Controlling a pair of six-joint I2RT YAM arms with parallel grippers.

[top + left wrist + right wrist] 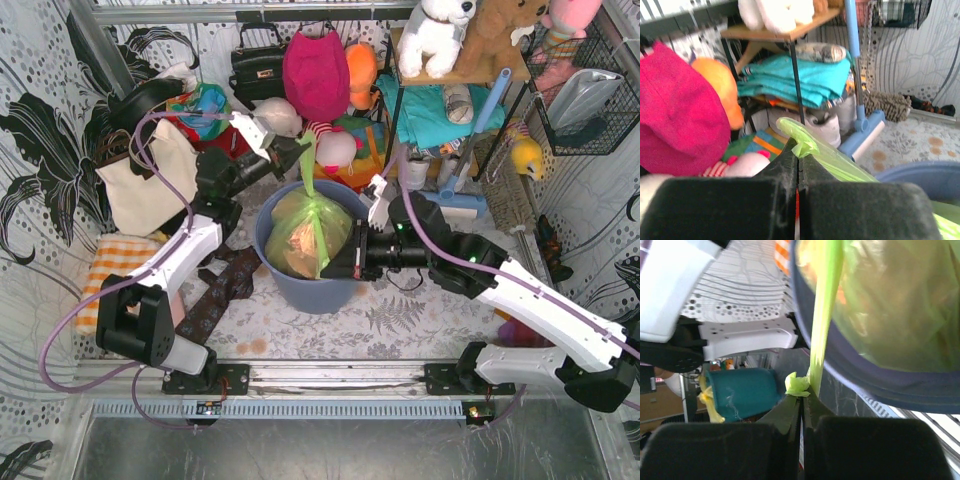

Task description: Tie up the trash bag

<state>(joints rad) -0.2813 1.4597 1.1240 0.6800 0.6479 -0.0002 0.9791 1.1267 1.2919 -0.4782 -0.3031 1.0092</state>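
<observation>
The lime-green trash bag (pixel 298 235), with orange-brown paper showing through, sits in a blue-grey round bin (pixel 310 285) at mid table. My left gripper (pixel 302 150) is shut on one bag strand behind the bin and holds it up. In the left wrist view the strand (pixel 810 147) bunches at the shut gripper (pixel 798 156). My right gripper (pixel 330 265) is shut on another strand at the bin's front rim. In the right wrist view the taut strand (pixel 822 315) runs from the gripper (pixel 802 397) up past the bin rim (pixel 865 375) and the bag (pixel 890 305).
A cream tote bag (pixel 150 185) stands at the left, and a pink bag (pixel 315 70) and soft toys behind the bin. A shelf (pixel 450 75) with plush toys and a blue handle (pixel 482 125) stand at the back right. An orange checked cloth (pixel 110 265) and a dark cloth (pixel 215 295) lie front left.
</observation>
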